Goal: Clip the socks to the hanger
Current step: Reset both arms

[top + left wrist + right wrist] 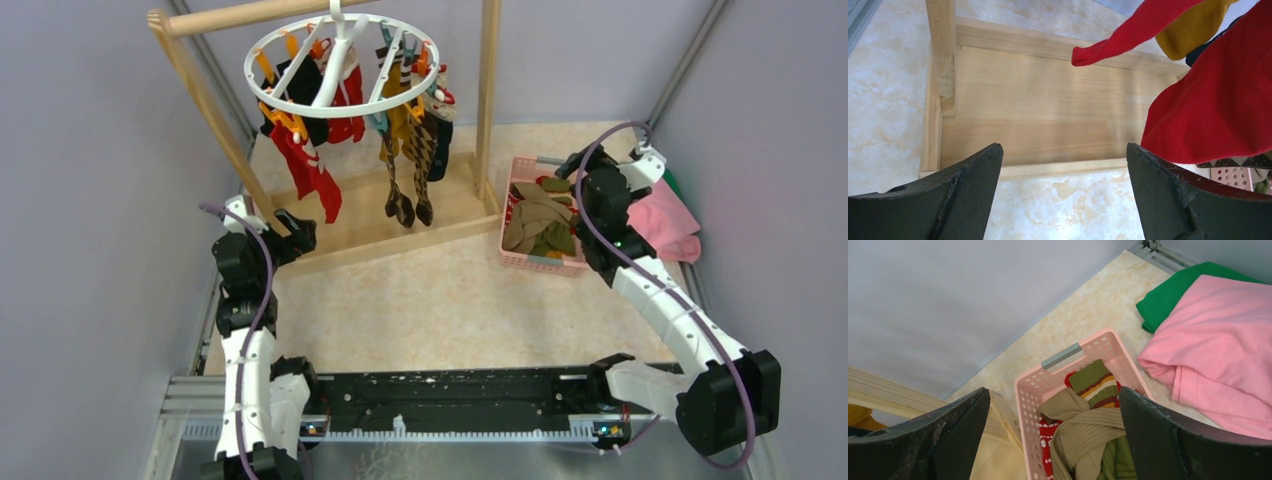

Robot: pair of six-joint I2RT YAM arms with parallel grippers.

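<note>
Your right gripper (1054, 395) stands wide and empty over the pink basket (1024, 405), far right, where the loose socks (1083, 427) lie heaped. They look light, soft, floppy: pinch the top khaki one at its cuff. Your left gripper (1064, 147), equally wide, sits below the hanger (340, 55), far left, near hung red socks (1218, 100).

No readable text (labels neither) anywhere

White plastic hanger (340, 55), soft cloth socks (310, 165), matt wooden rack (1033, 120)
</note>
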